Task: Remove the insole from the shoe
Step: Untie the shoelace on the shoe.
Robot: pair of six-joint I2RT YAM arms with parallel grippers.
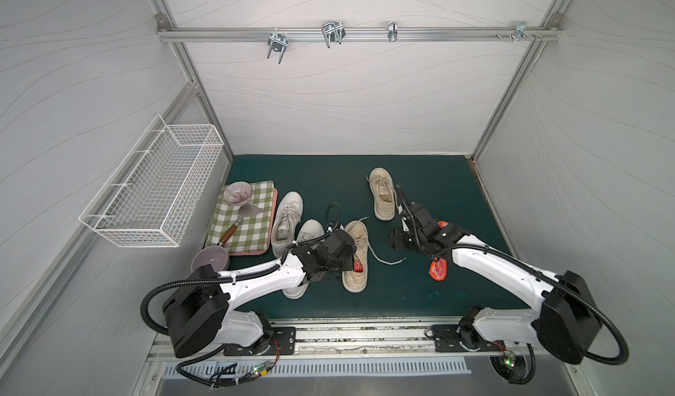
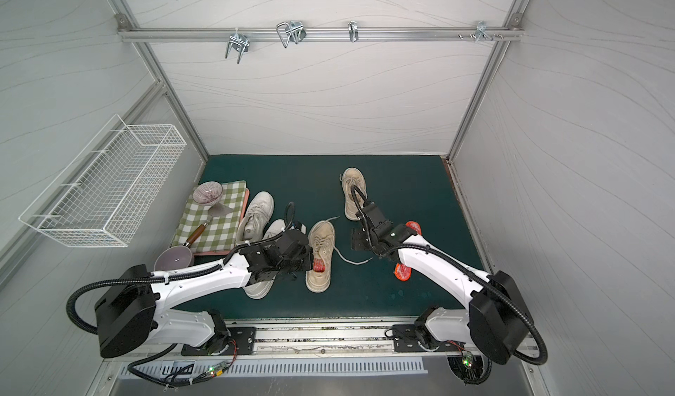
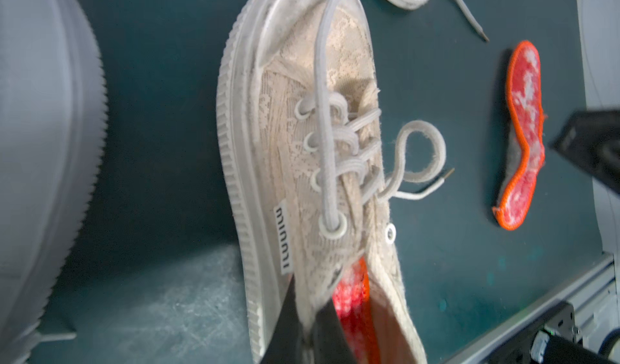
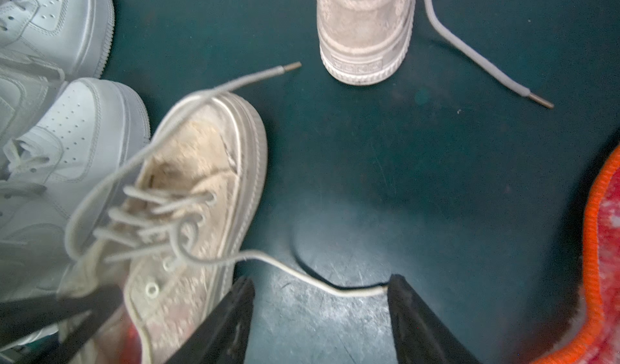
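In both top views we locate the beige shoe [image 1: 356, 235] [image 2: 322, 237] at lower centre of the frame. It rests on the green worktop [image 1: 438, 193] with its toe toward the top of the frame. The red insole [image 1: 359, 266] sits inside the shoe, and only a short strip shows through the opening at the heel end. In the left wrist view the same insole [image 3: 352, 298] appears at the bottom edge, lying along the inside of the shoe.

The left hand [image 3: 307, 312] is clenched on the shoe's side wall beside the opening, with one finger outside the wall and one inside, next to the insole. We cannot tell whether the inner finger touches the insole.

The right hand [image 4: 320, 285] is released, fingers spread, grasping nothing. It hangs over bare worktop just right of the shoe. A lace [image 4: 302, 275] from the shoe crosses the gap between its fingers, and the lace end reaches one finger.

A second insole [image 1: 438, 269], red with orange edging, lies on the worktop at lower right, partly under the right arm and apart from the shoe. A second beige shoe [image 1: 382, 193] stands at upper centre. Two white shoes [image 1: 288, 215] lie left of the shoe.
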